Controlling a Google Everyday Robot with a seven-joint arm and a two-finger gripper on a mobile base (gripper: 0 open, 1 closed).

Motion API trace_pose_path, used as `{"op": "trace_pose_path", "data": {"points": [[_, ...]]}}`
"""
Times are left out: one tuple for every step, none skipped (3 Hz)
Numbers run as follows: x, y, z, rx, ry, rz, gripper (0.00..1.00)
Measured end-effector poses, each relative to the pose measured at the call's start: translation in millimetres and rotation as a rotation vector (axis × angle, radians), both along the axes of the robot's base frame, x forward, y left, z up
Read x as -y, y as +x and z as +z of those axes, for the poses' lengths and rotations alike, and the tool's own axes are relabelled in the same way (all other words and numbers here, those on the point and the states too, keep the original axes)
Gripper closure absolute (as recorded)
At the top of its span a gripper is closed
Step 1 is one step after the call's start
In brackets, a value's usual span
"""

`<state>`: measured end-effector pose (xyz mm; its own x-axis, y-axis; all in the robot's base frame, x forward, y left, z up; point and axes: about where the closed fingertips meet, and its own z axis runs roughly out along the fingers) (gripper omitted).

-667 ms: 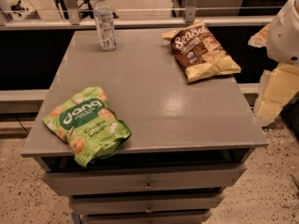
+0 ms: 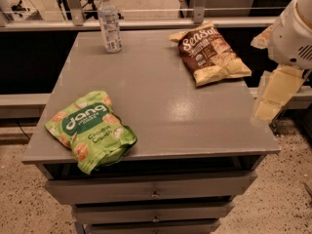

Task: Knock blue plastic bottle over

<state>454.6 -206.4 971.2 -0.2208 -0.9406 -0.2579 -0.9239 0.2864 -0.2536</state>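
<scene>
The claw [image 2: 268, 106] is hanging off the right edge of the bench [image 2: 161, 96], below the white arm [image 2: 292, 33], and it is sitting a touch further left than it was a moment ago, closer in to the bench's side. The claw is wide open. It is gripping nothing that shows, and it is well apart from the target.

The blue plastic bottle [image 2: 109, 23] is standing upright at the far left corner of the bench, white cap on top, exactly where it was before. It has not tipped or slid.

The green snack bag [image 2: 90, 130] is lying flat at the near left, one corner drooping over the front edge, and it has not shifted. The brown snack bag [image 2: 209, 52] is lying flat at the far right, the nearest thing to the claw, and it has not moved either.

Counting up: one bottle, two snack bags, one claw, one bench, and three drawer fronts [image 2: 151, 189] are showing beneath the top.
</scene>
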Motion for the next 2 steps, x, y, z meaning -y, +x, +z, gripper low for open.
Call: {"op": "trace_pose_path", "data": {"points": [[-25, 44, -21, 0.034, 0.069, 0.006, 0.0], [-70, 128, -40, 0.115, 0.181, 0.022, 0.0]]}}
